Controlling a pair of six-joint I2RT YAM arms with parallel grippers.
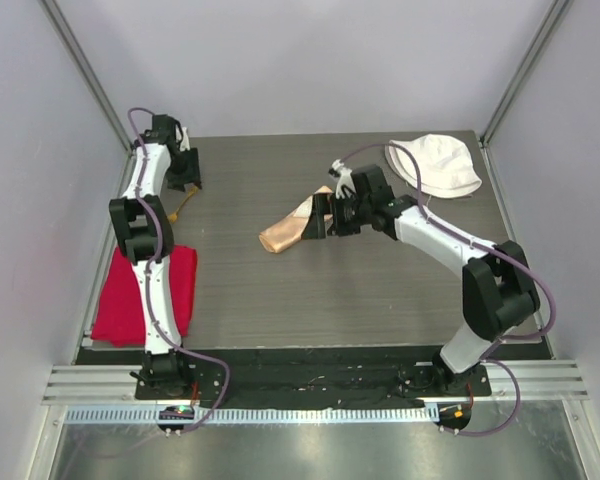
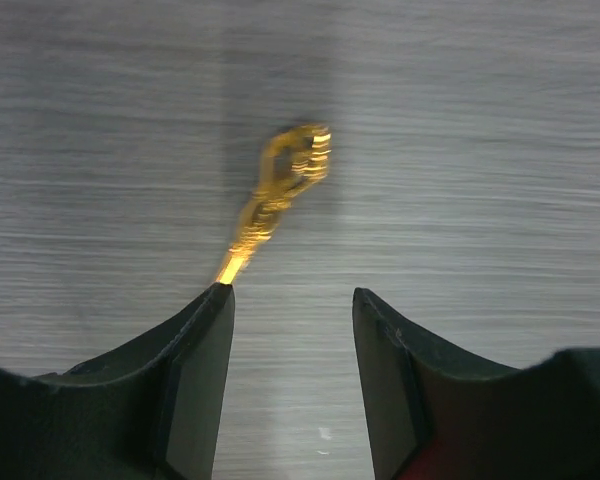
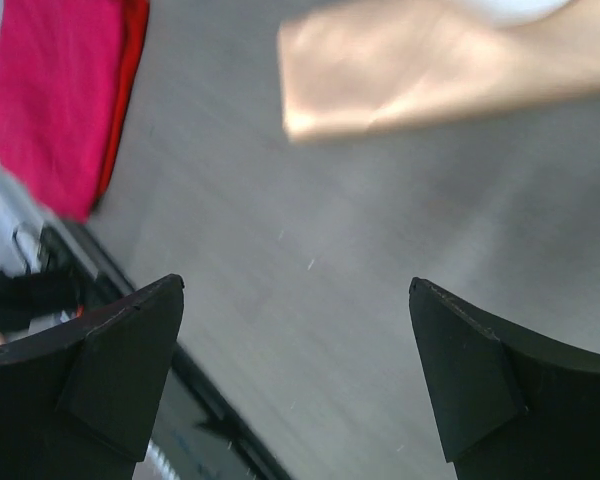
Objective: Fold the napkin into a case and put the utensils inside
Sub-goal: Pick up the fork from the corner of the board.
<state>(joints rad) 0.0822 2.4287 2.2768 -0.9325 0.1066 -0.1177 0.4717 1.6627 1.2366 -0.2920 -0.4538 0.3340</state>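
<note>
Napkins on grey table (image 1: 380, 300); pale walls (image 1: 280, 60)

Shiny gold metal fork (image 2: 278, 190) (matt wood-grain table (image 2: 480, 150))

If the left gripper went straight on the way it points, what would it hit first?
Most likely the gold fork, lying on the table just ahead of the open left gripper, its near end by one fingertip. Depth is unclear, so it might touch the table first.
</note>
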